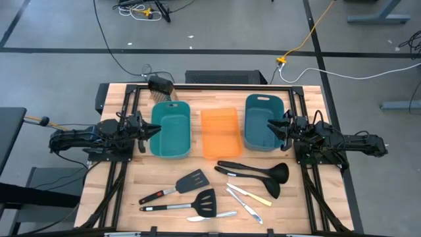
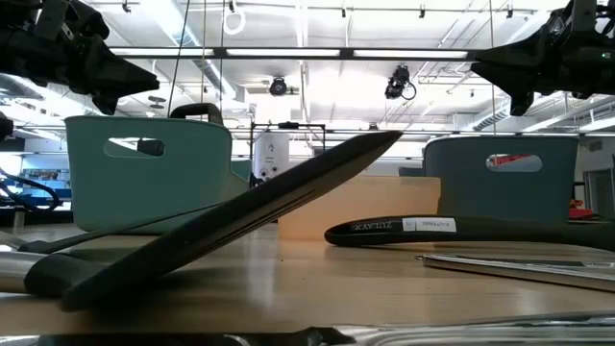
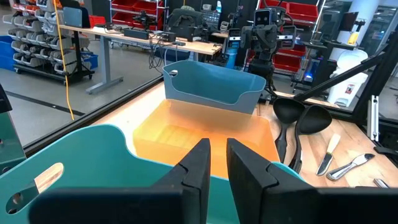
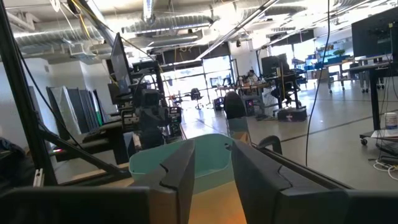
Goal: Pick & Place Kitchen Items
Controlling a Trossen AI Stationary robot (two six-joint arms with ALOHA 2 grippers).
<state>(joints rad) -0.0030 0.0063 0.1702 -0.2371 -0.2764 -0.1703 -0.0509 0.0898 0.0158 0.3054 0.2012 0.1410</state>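
Both arms idle over the bins; utensils untouched.
Left gripper [image 1: 158, 130] narrowly parted, right gripper [image 1: 269, 126] slightly wider, both empty; black slotted spatulas [image 1: 186, 182], black ladles [image 1: 253, 169] and knives [image 1: 245, 203] lie close together, between and in front.

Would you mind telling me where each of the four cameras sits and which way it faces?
High view: above the table, looking straight down; both arms show, left gripper and right gripper over the teal bins.
Low view: at table-top height, looking across a slotted spatula; both arms hang at the top corners.
Left wrist view: on the left arm, facing the orange bin; its own fingers show.
Right wrist view: on the right arm, facing the left arm; its own fingers show.
Shared: the orange bin shows in the high and left wrist views.
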